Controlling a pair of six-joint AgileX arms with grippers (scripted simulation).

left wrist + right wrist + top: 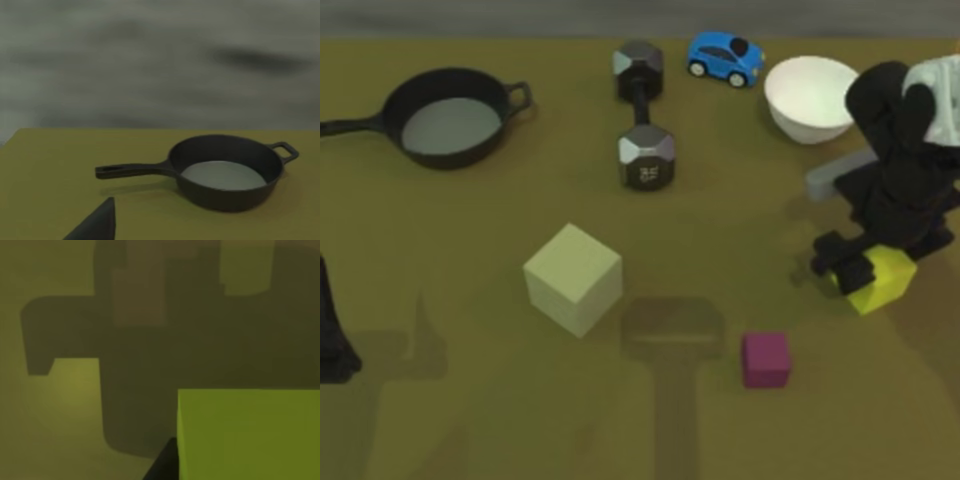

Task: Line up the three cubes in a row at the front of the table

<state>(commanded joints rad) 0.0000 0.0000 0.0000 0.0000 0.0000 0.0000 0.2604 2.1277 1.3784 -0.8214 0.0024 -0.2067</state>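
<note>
The bright yellow cube (886, 279) sits between the fingers of my right gripper (858, 266) at the right of the table (470, 420), and the gripper is shut on it. In the right wrist view the yellow cube (250, 435) fills the near corner, with one dark finger (164, 466) flat against its side. The large pale yellow-green cube (574, 278) rests left of the table's middle. The small magenta cube (765, 360) lies nearer the front, right of middle. My left gripper (332, 345) is parked at the left edge, open, one fingertip (100, 224) showing.
A black skillet (450, 118) stands at the back left, also in the left wrist view as the skillet (225, 172). A dumbbell (642, 112), a blue toy car (724, 57) and a white bowl (810, 96) line the back.
</note>
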